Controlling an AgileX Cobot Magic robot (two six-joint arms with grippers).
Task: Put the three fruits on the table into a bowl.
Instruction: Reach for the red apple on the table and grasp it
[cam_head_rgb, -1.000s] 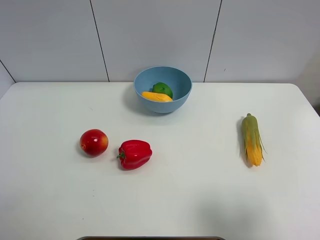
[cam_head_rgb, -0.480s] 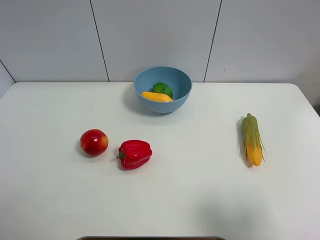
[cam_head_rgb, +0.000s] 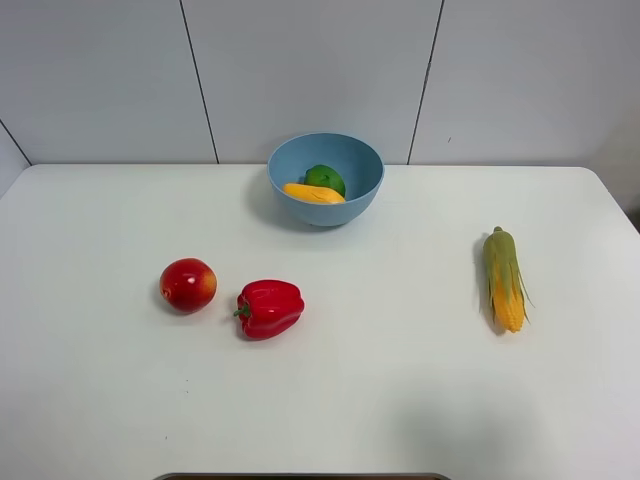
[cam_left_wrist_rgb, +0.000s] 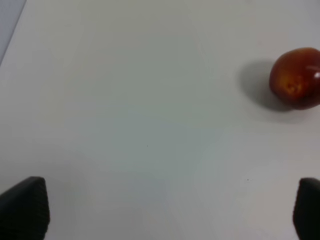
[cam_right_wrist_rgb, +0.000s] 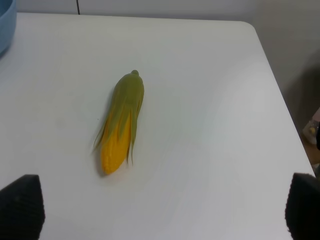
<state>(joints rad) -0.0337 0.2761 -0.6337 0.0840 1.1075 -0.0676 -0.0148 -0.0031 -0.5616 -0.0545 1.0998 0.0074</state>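
My left gripper (cam_left_wrist_rgb: 165, 210) and right gripper (cam_right_wrist_rgb: 160, 212) both spread, empty; round apple (cam_head_rgb: 188, 285) near bell pepper (cam_head_rgb: 269, 308) could roll under an off-centre pinch.

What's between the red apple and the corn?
Only the red bell pepper, close beside the apple; the table is bare from there to the corn cob. The high view shows it.
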